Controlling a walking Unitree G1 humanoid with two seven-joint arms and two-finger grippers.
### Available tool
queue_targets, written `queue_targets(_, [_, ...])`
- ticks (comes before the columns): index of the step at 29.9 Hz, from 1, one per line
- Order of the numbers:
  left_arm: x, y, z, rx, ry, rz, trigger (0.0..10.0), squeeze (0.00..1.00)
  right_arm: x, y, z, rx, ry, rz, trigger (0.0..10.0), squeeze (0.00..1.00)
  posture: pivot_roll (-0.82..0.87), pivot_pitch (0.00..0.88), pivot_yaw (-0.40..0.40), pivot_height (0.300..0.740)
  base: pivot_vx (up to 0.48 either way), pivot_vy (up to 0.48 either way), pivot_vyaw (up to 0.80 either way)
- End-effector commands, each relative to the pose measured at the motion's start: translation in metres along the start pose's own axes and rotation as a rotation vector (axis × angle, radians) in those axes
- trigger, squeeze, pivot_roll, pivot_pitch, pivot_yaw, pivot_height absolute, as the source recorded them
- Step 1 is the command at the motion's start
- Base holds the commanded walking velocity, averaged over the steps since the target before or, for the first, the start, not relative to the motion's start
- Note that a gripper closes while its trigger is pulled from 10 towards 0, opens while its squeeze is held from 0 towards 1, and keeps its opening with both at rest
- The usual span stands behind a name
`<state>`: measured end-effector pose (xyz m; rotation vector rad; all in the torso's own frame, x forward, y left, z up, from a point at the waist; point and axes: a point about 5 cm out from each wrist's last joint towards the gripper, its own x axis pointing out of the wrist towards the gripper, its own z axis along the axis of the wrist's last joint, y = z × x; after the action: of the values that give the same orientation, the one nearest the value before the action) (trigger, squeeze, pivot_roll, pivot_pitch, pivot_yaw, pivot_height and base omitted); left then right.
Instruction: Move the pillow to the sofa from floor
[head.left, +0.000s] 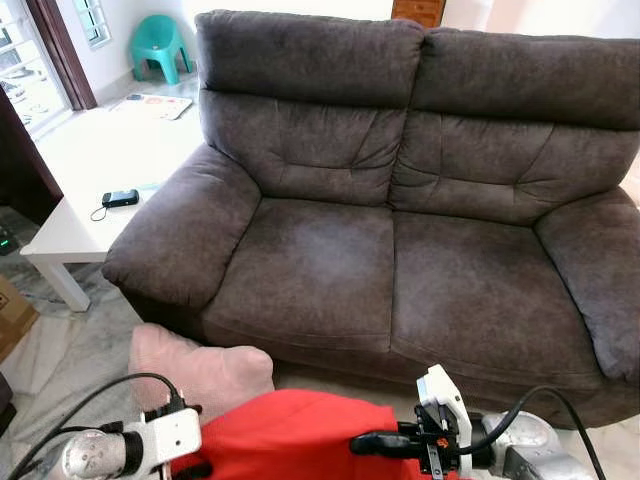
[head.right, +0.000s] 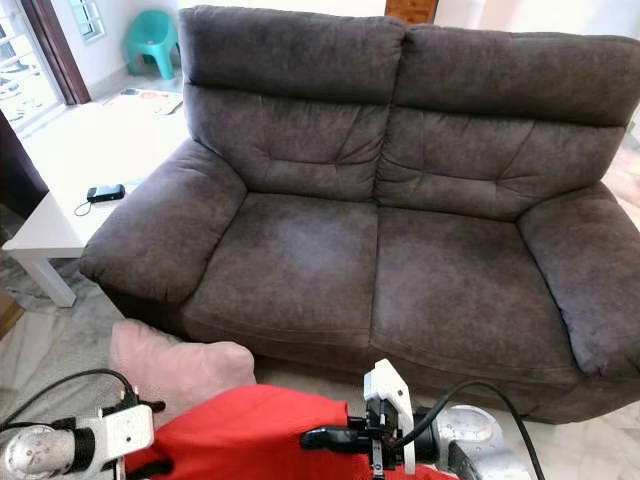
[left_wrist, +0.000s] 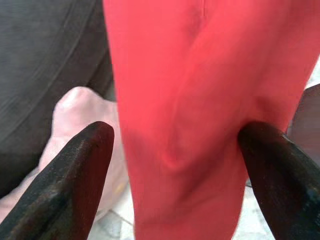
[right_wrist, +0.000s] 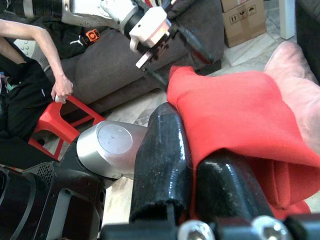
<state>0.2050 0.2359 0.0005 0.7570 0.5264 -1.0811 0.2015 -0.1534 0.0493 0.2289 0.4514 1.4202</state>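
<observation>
Pillow (head.left: 290, 435), red, hangs low in front of the dark grey sofa (head.left: 400, 200), held by the right arm alone above the floor; the left claw (left_wrist: 175, 170) is open around one side, the right claw (right_wrist: 192, 180) has it on the other; beside it on the floor lies a pale pink cushion (head.left: 200, 365), just before the sofa's front edge. From the head views the sofa seats are bare, and a white table (head.left: 90, 190) stands to the robot's left with a small black device (head.left: 120, 197) on it; a teal plastic chair (head.left: 160, 45) sits farther back. The left wrist view shows the two black fingers (left_wrist: 75, 180) spread with red fabric bulging between them, so the left claw is open and not gripping the pillow; the right wrist view shows its fingers pinched together on a fold of red cloth, clenched on the pillow. That view also takes in a seated person's arm (right_wrist: 45, 50), a red stool (right_wrist: 55, 125) and a cardboard box (right_wrist: 245, 20).
</observation>
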Motion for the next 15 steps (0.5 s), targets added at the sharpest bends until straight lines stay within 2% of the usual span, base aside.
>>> queue_targets(1, [0.0,0.0,0.001,-0.016,-0.02,-0.005,10.0,0.0,0.002,0.004,0.019,-0.068,-0.076,0.057,10.0,0.0,0.1,0.0,-0.053,0.74,0.0,0.0,0.0])
queue_targets(11, [0.006,-0.012,-0.008,0.011,0.034,-0.063,10.0,0.0,0.001,0.004,0.019,-0.063,-0.072,0.052,10.0,0.0,0.09,0.0,-0.052,0.74,0.0,0.0,0.0])
queue_targets(12, [0.007,-0.012,-0.009,0.01,0.037,-0.063,3.6,0.0,0.001,0.004,0.019,-0.063,-0.071,0.05,10.0,0.0,0.09,0.0,-0.052,0.74,0.0,0.0,0.0])
queue_targets(13, [0.007,-0.012,-0.009,0.008,0.04,-0.063,3.6,0.0,0.001,0.004,0.019,-0.063,-0.071,0.05,10.0,0.0,0.09,0.0,-0.052,0.74,0.0,0.0,0.0])
queue_targets(14, [0.008,-0.013,-0.009,0.006,0.04,-0.066,0.0,0.0,0.001,0.004,0.019,-0.063,-0.071,0.049,10.0,0.0,0.08,0.0,-0.053,0.74,0.0,0.0,0.0])
queue_targets(15, [0.008,-0.014,-0.009,0.006,0.04,-0.067,0.0,0.0,0.001,0.004,0.019,-0.062,-0.07,0.048,10.0,0.0,0.08,0.0,-0.053,0.74,0.0,0.0,0.0])
